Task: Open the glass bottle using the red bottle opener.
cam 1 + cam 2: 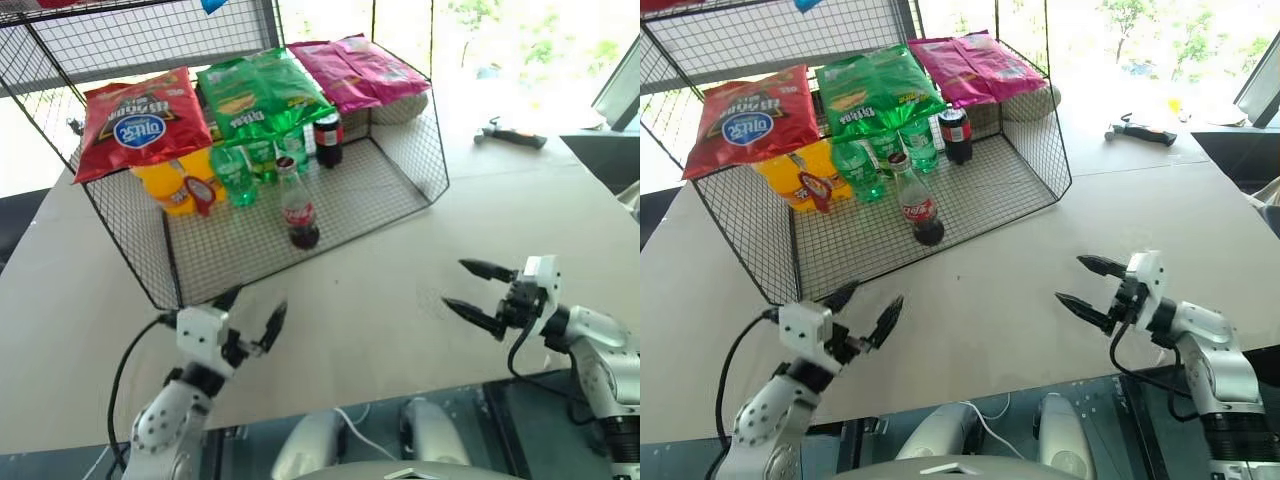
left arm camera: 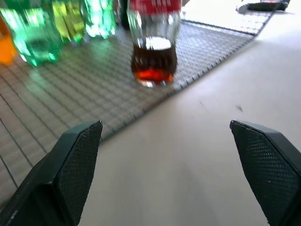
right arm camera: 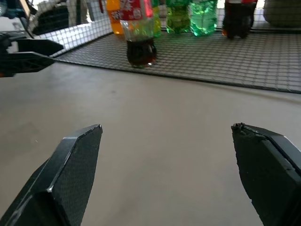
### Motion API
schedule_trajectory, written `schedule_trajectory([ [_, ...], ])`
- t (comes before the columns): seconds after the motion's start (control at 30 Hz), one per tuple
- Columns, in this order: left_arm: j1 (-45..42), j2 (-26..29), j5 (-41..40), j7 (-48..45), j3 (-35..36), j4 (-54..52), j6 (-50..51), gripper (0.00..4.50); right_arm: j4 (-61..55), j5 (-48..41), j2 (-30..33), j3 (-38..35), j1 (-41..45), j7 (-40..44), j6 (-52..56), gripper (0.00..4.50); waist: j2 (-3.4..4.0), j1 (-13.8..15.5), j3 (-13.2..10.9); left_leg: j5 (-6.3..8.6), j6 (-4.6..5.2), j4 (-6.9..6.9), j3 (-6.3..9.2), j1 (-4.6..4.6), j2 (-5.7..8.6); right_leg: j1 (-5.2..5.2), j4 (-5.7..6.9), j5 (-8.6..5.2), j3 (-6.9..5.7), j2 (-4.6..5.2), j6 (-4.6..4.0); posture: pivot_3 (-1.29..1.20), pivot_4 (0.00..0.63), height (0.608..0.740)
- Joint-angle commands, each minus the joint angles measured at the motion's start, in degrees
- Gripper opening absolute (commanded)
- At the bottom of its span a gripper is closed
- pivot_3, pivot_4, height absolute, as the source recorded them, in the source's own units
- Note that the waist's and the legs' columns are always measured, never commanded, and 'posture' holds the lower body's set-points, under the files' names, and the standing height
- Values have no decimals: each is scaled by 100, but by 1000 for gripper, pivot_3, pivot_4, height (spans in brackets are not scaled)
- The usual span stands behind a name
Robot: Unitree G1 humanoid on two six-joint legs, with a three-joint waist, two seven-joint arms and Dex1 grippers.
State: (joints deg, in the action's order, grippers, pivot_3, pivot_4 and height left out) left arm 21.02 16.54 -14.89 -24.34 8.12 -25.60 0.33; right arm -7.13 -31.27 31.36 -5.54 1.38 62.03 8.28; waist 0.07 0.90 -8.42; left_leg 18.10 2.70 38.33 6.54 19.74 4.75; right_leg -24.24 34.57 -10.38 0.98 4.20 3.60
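The glass bottle (image 1: 298, 207) stands upright on the wire floor of a mesh cage, near its open front; it has a red label and dark liquid at the bottom, and also shows in the left wrist view (image 2: 154, 52). The red bottle opener (image 1: 204, 196) leans in front of the orange bottles, left of the glass bottle. My left gripper (image 1: 252, 312) is open and empty over the table, just in front of the cage's edge. My right gripper (image 1: 455, 284) is open and empty too, over bare table to the right, pointing left toward the cage.
The wire cage (image 1: 400, 205) lies on the table with snack bags (image 1: 145, 120) on top. Inside stand green bottles (image 1: 235, 172), orange bottles (image 1: 170, 188) and a dark cola bottle (image 1: 328, 138). A dark tool (image 1: 510, 135) lies far right. The table's front edge runs just below both grippers.
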Motion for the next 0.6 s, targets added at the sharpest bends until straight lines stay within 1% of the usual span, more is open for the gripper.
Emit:
schedule_trajectory([
  [0.03, -259, -94, 171, 438, 66, -367, 138, 4500, -687, -335, -39, 46, -16, -168, 382, 4439, 0, 0, -1, -6, -10, 0, 0, 1, 0, 0, -2, 0, 0, 0, 0, 0, 150, 740],
  [0.17, -741, -273, 545, 1022, 177, -372, 169, 4500, -1187, -475, -129, 185, 55, -408, 700, 4439, -6, 7, -4, -9, -16, 0, 5, 3, 2, -1, -3, 1, -6, -1, 0, 0, 150, 740],
  [0.23, -1109, -350, 857, 1411, 244, -267, 183, 4500, -1348, -532, -212, 253, 157, -534, 795, 4439, -6, 7, -4, -9, -17, 0, 5, 3, 2, -1, -3, 1, -6, -2, 0, 0, 150, 740],
  [0.3, -1487, -389, 1115, 1745, 312, -87, 190, 4500, -1500, -595, -273, 306, 244, -605, 858, 4439, -29, 15, -18, -10, -19, 0, 5, 3, 4, -1, -2, 1, -5, -2, 0, 0, 150, 740],
  [0.5, -2202, -381, 1330, 2097, 427, 520, 151, 4500, -1934, -955, -414, 341, 461, -772, 1067, 4439, -33, 6, -20, -16, -28, 1, 13, 1, 5, -3, 4, 2, -9, -5, -1, 0, 150, 740],
  [0.6, -2474, -323, 1405, 2275, 559, 724, 120, 4500, -2121, -1203, -481, 345, 586, -915, 1238, 4439, -40, 6, -24, -16, -29, 1, 12, 14, 6, -22, 10, 3, -7, -6, -2, 0, 150, 740],
])
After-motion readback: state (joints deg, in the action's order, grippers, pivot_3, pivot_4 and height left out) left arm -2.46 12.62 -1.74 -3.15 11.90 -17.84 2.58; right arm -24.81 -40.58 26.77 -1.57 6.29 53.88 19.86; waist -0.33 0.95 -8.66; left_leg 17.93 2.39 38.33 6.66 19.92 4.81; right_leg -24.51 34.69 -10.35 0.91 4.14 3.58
